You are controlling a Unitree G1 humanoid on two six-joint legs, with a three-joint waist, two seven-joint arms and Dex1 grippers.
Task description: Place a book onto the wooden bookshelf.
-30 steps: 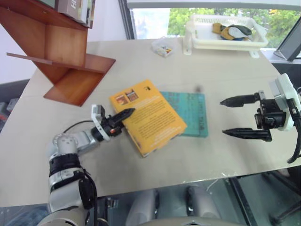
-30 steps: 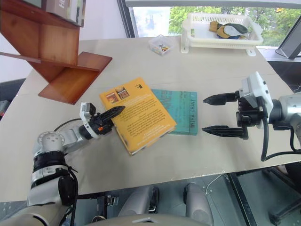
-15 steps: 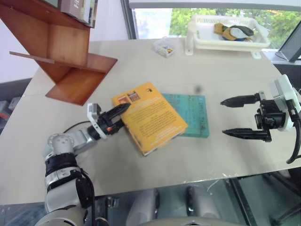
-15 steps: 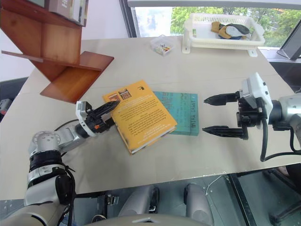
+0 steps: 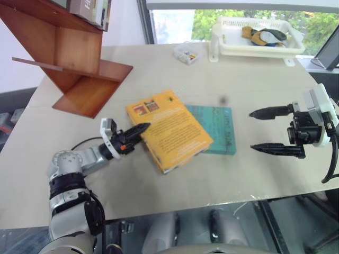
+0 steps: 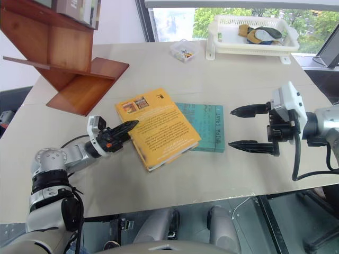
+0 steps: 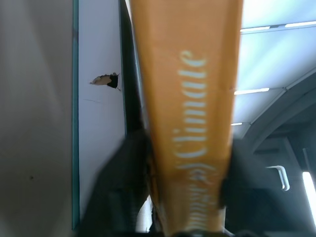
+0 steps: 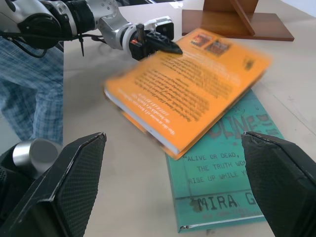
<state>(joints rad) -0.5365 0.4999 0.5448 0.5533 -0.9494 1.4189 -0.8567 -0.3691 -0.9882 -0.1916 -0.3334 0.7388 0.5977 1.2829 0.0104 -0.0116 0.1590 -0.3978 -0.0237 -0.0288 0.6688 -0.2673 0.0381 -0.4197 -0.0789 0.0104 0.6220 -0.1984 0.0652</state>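
The orange-yellow book (image 5: 172, 131) lies back cover up at the table's middle, partly over a teal book (image 5: 220, 132). My left gripper (image 5: 139, 132) is shut on the orange book's left edge. In the left wrist view its spine (image 7: 190, 98) runs between the two black fingers (image 7: 118, 182). My right gripper (image 5: 251, 131) hangs open to the right of the teal book, holding nothing. The wooden bookshelf (image 5: 69, 63) stands at the table's far left corner, its slanted boards reddish-brown.
Several books (image 5: 90, 10) lean on the shelf's upper board. A white plastic basket (image 5: 249, 51) with items in it sits at the far right by the window. A small clear box (image 5: 186, 53) stands beside it. The table's front edge is close to both arms.
My left gripper's fingers opened around the orange book's left edge and then closed on it. The book shifted slightly. The right arm has not moved.
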